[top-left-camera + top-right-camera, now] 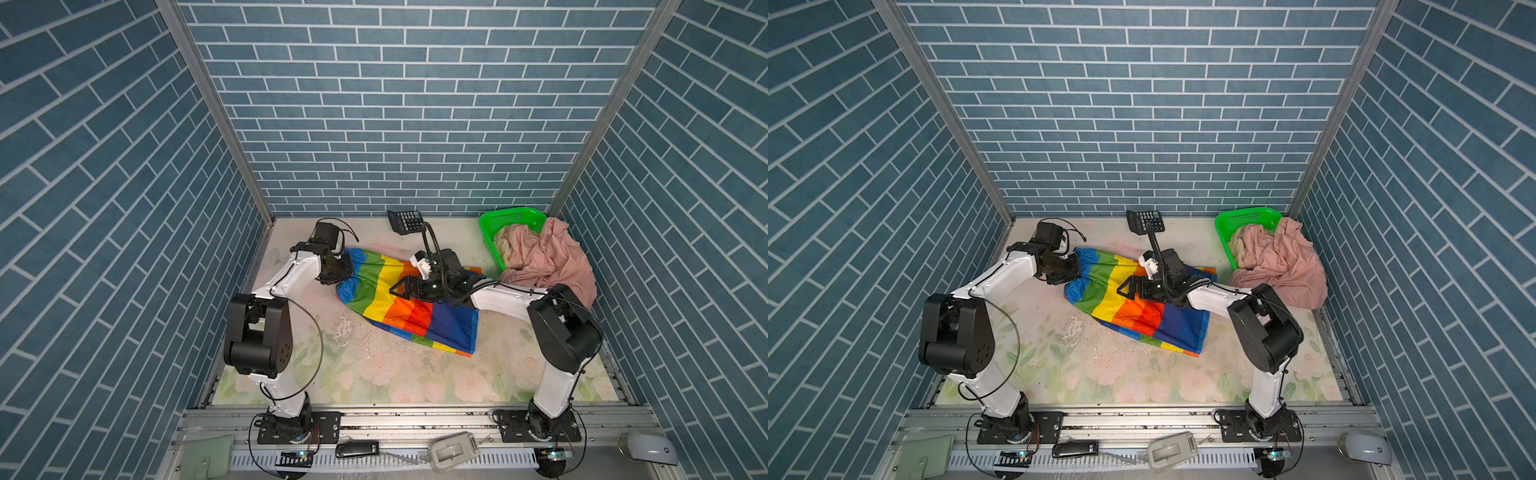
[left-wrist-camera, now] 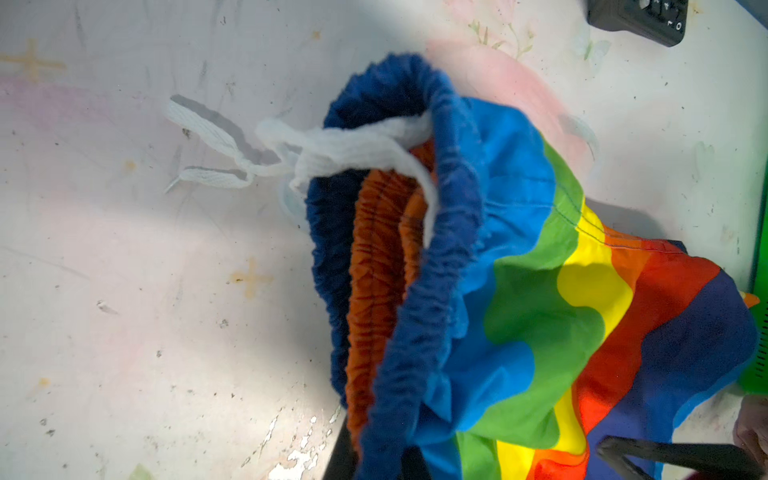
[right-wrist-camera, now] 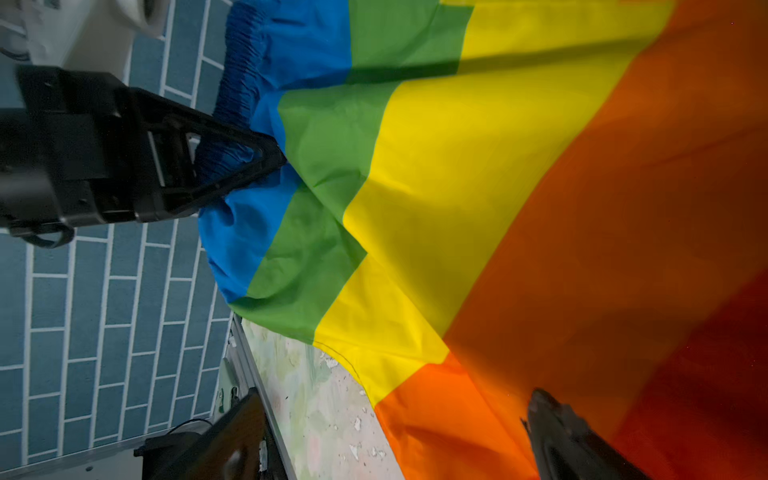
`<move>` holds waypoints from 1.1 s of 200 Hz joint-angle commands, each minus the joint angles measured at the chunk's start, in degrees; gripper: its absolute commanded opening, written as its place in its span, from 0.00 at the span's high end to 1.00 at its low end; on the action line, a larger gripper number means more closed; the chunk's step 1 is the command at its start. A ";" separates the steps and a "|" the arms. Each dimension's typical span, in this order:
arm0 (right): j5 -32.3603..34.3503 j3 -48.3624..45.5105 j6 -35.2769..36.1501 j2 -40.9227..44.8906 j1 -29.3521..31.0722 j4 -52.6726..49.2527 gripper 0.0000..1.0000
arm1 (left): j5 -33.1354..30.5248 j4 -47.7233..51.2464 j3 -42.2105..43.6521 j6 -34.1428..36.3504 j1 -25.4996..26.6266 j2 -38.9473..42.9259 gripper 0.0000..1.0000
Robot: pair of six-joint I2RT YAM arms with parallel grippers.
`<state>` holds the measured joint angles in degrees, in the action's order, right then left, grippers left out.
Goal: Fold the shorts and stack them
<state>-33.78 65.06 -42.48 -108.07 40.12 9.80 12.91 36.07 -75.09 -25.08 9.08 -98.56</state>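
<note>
The rainbow shorts [image 1: 415, 307] lie spread out in the middle of the table, and both top views show them [image 1: 1121, 299]. Their stripes go blue, green, yellow, orange, red and dark blue. The bunched blue waistband [image 2: 419, 291] is at the left end, and a white drawstring [image 2: 332, 153] hangs out of it onto the table.

The left gripper [image 1: 345, 271] is squeezed tight on that waistband. The right wrist view shows the left gripper pinching the blue cloth. The right gripper [image 1: 397, 289] is over the orange stripe with its jaws wide apart. It holds nothing.

The pink shorts [image 1: 548, 257] are in a crumpled heap at the back right. They spill out of a green mesh basket [image 1: 511, 216] onto the table. The beige shorts [image 1: 505, 243] sit bunched inside the basket, next to the pink ones.

A black calculator [image 1: 405, 222] lies at the back, near the wall. Its keys are too small to read.

The table [image 1: 374, 374] has pale pink flowers and green leaves on it. It is scratched, and white flakes show beside the rainbow shorts. Blue brick walls [image 1: 395, 104] with white lines stand on three sides.
</note>
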 commanded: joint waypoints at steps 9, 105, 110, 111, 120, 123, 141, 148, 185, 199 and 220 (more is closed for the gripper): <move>-2.72 7.21 -6.29 -9.20 0.48 6.83 0.01 | -1.04 1.01 -0.25 1.12 -0.62 2.25 1.00; 1.28 43.39 7.62 -31.34 -7.98 -18.63 0.01 | 1.30 -0.43 6.74 2.69 -4.97 6.79 1.00; 1.30 44.47 8.30 -30.71 -7.96 -19.94 0.01 | 1.46 -0.44 6.94 2.69 -5.35 7.09 1.00; 1.28 44.68 8.43 -30.53 -8.00 -20.06 0.01 | 1.44 -0.42 6.96 2.68 -5.37 7.12 1.00; 1.39 45.58 9.09 -28.54 -7.88 -21.78 0.01 | 1.29 -0.40 7.09 2.76 -5.73 7.25 1.00; 1.57 45.60 9.24 -27.69 -7.84 -22.20 0.01 | 1.25 -0.45 7.14 2.75 -5.82 7.25 1.00; 2.36 41.07 9.52 -20.35 -7.24 -22.12 0.01 | 1.96 -0.88 7.15 2.01 -6.18 6.76 1.00; 3.03 38.26 9.61 -17.18 -6.63 -22.08 0.01 | 2.44 -1.27 7.31 1.61 -6.17 6.59 1.00; 4.27 16.73 5.76 -1.27 -0.92 -13.24 0.01 | 4.02 -3.74 7.85 -0.26 -6.18 5.61 1.00; 4.69 9.49 2.44 1.57 1.70 -8.16 0.01 | 4.32 -4.47 8.03 -0.64 -6.16 5.49 1.00; 4.99 1.94 -2.62 2.78 5.75 -0.54 0.01 | 4.71 -5.35 8.16 -1.19 -6.18 5.72 1.00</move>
<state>-30.20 75.07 -38.46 -104.25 42.48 1.15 16.34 33.10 -67.72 -25.12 3.01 -92.68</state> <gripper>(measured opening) 0.989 0.130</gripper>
